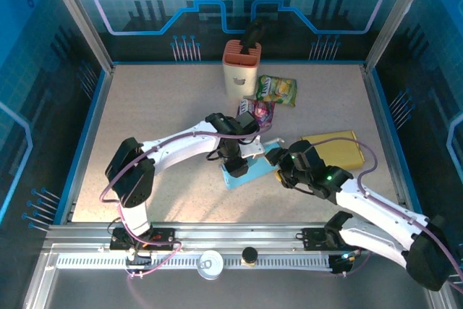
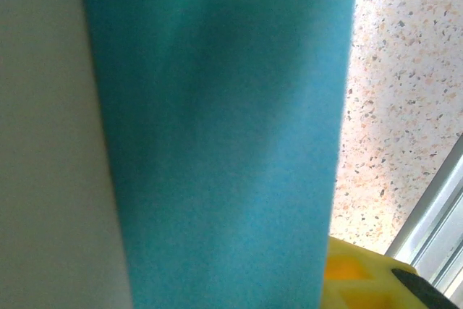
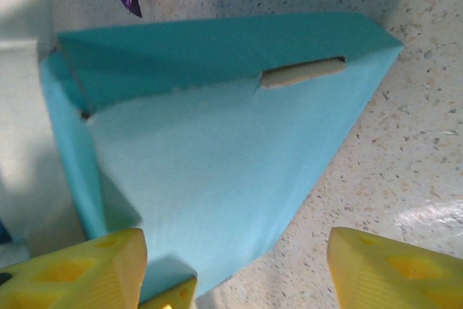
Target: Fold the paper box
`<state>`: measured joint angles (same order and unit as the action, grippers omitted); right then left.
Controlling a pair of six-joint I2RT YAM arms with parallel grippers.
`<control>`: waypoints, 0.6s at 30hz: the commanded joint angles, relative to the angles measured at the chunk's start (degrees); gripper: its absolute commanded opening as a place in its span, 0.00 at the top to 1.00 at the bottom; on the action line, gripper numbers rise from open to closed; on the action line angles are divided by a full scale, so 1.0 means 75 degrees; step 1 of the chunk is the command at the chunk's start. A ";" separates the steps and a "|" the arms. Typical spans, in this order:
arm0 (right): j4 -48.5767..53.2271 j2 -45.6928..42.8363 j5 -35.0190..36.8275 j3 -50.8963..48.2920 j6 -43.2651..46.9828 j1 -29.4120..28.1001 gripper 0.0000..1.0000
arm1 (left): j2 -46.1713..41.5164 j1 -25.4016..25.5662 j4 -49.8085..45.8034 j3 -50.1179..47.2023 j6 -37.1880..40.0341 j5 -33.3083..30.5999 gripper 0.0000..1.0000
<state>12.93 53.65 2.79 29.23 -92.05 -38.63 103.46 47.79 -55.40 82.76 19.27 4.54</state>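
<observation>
The blue paper box (image 1: 249, 170) lies in the middle of the table (image 1: 159, 106). My right gripper (image 3: 235, 245) stands open at the box's right end, one corner poking between its yellow fingers (image 3: 383, 269). My left gripper (image 1: 235, 162) sits over the box's left part, and I cannot tell whether it grips.

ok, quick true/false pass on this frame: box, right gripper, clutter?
1. The paper box is blue. True.
2. The right gripper is clamped shut. False: its yellow fingers stand wide apart, with a box corner between them.
3. A green packet lies beside the orange-topped container. True.
4. The box sits against the back wall. False: it is mid-table.
5. The flat yellow pad lies left of the box. False: it lies to the box's right.
</observation>
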 commanded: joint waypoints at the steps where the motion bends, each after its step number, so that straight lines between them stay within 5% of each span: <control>1: -0.0450 -0.0083 0.0439 -0.0208 -0.0337 -0.0179 0.35 | 0.0107 0.0121 -0.0273 -0.0251 0.0130 0.0232 0.65; 10: -0.0137 -0.1677 0.1144 -0.0686 -0.0441 -0.0107 0.31 | -0.0213 0.0131 0.0036 -0.0473 0.0140 0.0006 0.66; 18: -0.1223 -0.0429 -0.0049 -0.0515 -0.0515 0.0413 0.29 | -0.0568 0.0134 0.0499 -0.0789 0.0068 0.0005 0.64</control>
<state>7.92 47.75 5.52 25.02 -94.87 -36.18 100.38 48.27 -52.36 78.96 19.62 4.34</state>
